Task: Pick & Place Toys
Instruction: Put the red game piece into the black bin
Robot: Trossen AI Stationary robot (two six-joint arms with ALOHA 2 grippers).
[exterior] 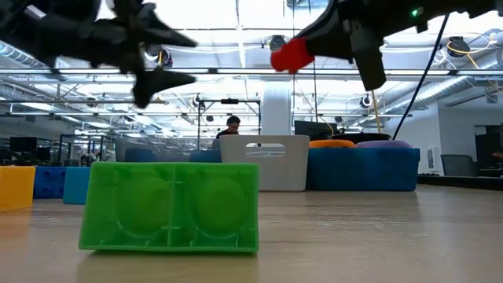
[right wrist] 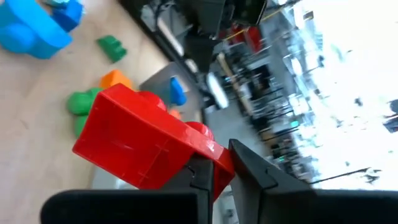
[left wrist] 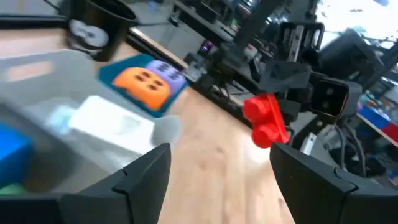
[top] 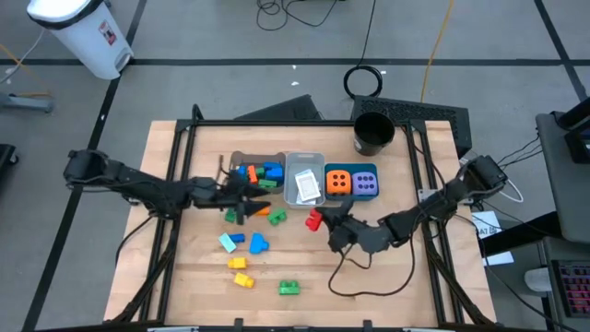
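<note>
From above, a red brick (top: 314,219) is seen pinched by the right gripper (top: 324,221), just beside the clear bin (top: 303,162). The left gripper (top: 241,200) is held spread nearby. In the low view, the brick (exterior: 291,54) is carried aloft. No writing can be read.

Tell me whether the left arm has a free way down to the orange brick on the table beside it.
Probably yes: the left gripper hangs open and empty, close to the orange brick, with nothing over it. The right gripper holds a red brick farther off.
</note>
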